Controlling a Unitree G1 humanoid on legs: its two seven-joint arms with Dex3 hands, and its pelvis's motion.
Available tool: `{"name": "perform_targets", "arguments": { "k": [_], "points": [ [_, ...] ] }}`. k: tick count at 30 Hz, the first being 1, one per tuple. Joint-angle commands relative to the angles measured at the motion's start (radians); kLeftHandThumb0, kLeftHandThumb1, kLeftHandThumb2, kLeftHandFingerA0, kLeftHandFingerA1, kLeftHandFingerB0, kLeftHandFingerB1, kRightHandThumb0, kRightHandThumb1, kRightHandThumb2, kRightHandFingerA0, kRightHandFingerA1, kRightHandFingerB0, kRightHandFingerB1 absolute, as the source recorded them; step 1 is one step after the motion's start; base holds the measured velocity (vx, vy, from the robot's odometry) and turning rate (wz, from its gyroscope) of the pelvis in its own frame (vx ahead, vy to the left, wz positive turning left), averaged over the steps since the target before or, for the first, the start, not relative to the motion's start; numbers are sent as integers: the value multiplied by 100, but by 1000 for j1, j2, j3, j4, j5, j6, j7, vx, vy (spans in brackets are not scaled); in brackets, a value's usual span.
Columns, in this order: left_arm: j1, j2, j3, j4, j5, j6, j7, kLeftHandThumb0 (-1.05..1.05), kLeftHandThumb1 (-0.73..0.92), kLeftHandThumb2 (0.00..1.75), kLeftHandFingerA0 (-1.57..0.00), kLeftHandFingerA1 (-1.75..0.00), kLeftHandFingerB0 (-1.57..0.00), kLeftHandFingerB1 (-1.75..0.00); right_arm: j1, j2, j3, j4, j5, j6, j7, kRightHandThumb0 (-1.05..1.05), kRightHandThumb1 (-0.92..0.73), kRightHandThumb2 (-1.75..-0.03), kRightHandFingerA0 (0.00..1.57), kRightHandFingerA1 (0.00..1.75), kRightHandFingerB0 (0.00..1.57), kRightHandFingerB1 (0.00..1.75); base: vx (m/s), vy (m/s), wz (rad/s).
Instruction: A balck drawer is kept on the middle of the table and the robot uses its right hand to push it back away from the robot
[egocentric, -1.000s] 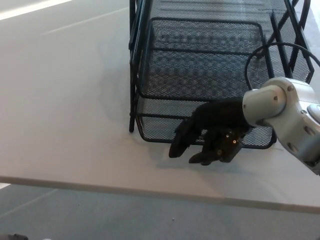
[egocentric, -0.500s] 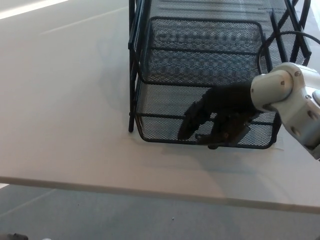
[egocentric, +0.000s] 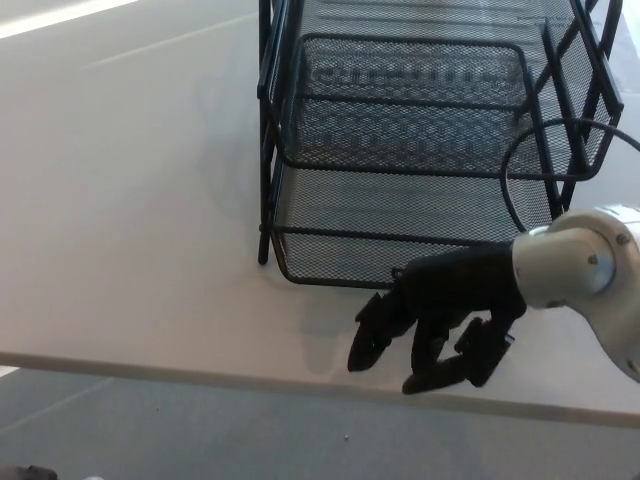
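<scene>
Head view: pale table over grey floor, black mesh drawer, right hand empty, fingers apart.

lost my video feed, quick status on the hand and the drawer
Right hand open, holding nothing, near table edge, just in front of the black mesh drawer. Left hand not in view. Drawer upright on table, nothing blocking it.
</scene>
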Motion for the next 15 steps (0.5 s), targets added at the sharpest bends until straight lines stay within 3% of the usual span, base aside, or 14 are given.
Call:
{"name": "perform_targets", "arguments": {
  "k": [1,9,15],
  "points": [
    [5,11,0,7,10,-9,-2,-56,72,63,-44,-38,-29,-32,181,-178,-99,-313,129,42,140,-54,-83,-65,51,41,39,35,0,0,0],
    [0,10,-2,8,13,-8,1,-56,72,62,-47,-38,-31,-32,336,-261,-193,-298,162,-18,122,-60,-85,-66,50,40,38,35,0,0,0],
    [8,17,7,8,5,-15,-5,-56,72,63,-46,-38,-32,-33,535,-236,-163,-70,98,-100,19,-55,-82,-65,52,42,39,35,0,0,0]
  ]
}}
